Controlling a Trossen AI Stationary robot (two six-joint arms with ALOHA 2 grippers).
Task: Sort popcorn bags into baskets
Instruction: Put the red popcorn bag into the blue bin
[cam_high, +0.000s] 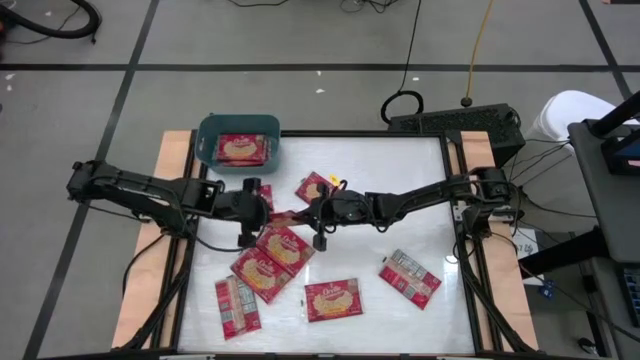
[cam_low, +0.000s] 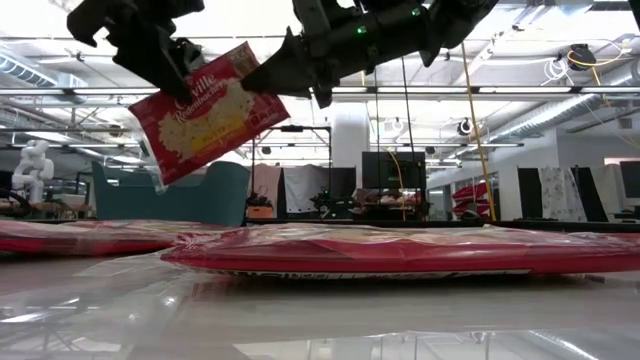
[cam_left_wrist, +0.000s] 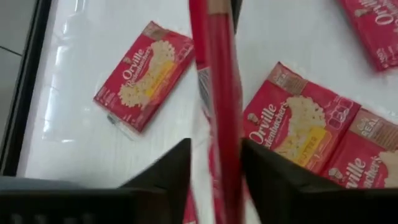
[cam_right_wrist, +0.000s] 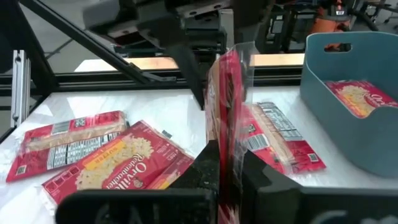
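One red popcorn bag (cam_low: 205, 112) hangs tilted in the air above the desk's middle, gripped at one end. A second bag (cam_high: 243, 149) lies flat, picture up, inside the teal basket (cam_high: 209, 131) at the far left corner. The other bags lie flat on the desk: several overlapping (cam_high: 268, 258) near the middle, one (cam_high: 410, 277) toward the near right, grey back up.

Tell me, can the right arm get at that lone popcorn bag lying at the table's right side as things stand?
Probably not right away. The right gripper is shut on a raised bag mid-table, which the left gripper also meets. The path to the lone bag itself looks clear.
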